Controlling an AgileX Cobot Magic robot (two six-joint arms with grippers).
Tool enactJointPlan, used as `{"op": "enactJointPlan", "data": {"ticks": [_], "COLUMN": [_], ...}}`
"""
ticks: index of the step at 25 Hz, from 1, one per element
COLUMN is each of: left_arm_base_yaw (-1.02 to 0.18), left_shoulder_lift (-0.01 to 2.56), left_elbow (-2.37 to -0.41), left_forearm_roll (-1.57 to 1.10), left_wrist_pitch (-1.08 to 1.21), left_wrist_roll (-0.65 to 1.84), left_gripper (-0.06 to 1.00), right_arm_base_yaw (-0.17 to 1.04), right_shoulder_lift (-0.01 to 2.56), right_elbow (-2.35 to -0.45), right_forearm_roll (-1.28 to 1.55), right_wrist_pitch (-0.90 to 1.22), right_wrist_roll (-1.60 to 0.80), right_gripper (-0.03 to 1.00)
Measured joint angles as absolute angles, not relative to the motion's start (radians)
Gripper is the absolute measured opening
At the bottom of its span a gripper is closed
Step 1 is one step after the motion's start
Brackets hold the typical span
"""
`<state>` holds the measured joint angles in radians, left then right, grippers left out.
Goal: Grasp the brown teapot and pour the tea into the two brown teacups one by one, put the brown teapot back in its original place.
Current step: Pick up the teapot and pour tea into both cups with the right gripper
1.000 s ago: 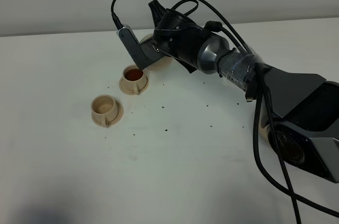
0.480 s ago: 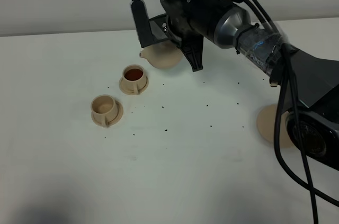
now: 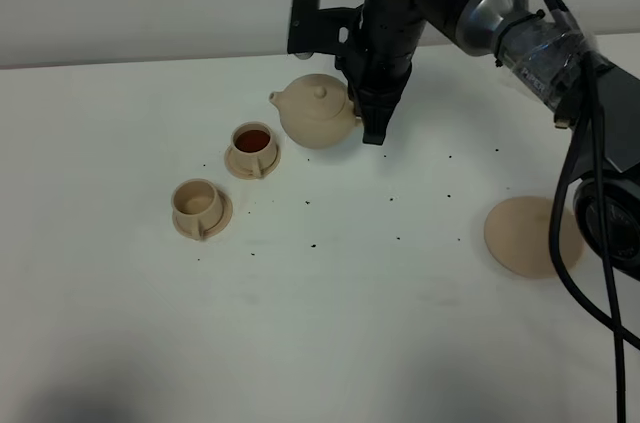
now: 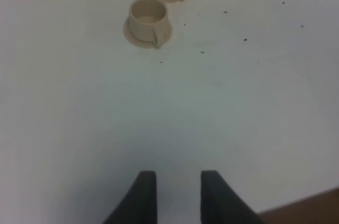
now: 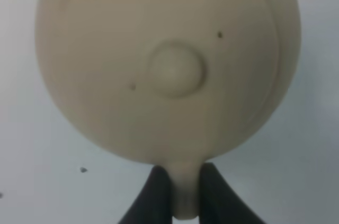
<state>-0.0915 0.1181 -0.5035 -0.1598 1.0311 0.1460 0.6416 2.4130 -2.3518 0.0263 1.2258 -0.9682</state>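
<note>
With right gripper (image 3: 368, 121), pinching handle of brown teapot (image 3: 318, 111) tight. Holding pot upright, just behind and right of far teacup (image 3: 252, 146) (already full of dark tea). Pointing spout (image 3: 274, 98) left, away from gripper. Judging next pour: bringing spout forward and left, over near teacup (image 3: 200, 205), sitting empty. Resting left gripper (image 4: 178, 179) well apart from cups, fingers narrowly apart, holding nothing.

- The teapot (image 3: 318, 111) is behind and right of both cups, spout pointing left.
- The nearer teacup (image 3: 199, 207) sits front-left of the farther teacup (image 3: 252, 147), near it.
- Tea (image 3: 252, 139) lies in the farther teacup.
- The plate (image 3: 525, 236) lies on the table (image 3: 350, 323), well apart at right.
</note>
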Motion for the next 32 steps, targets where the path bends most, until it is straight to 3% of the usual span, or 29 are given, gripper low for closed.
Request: {"op": "enactJointPlan", "data": {"ticks": [18,32], "left_arm_base_yaw": [-0.092,-0.092], "left_shoulder_lift": [0.118,0.118], "left_elbow": [-0.504,-0.504], "left_forearm_roll": [-0.16,-0.16], "left_wrist_pitch": [1.031,1.031], "left_wrist_roll": [0.146,0.146], "left_gripper": [0.23,0.23], "right_arm_base_yaw": [0.64,0.854], "right_shoulder_lift": [2.44,2.44], "right_elbow": [-2.352,-2.352], "right_forearm_roll": [0.052,-0.039], "right_wrist_pitch": [1.229,1.231], "right_wrist_roll": [-0.846,-0.556], "right_gripper": [0.11,0.11]}}
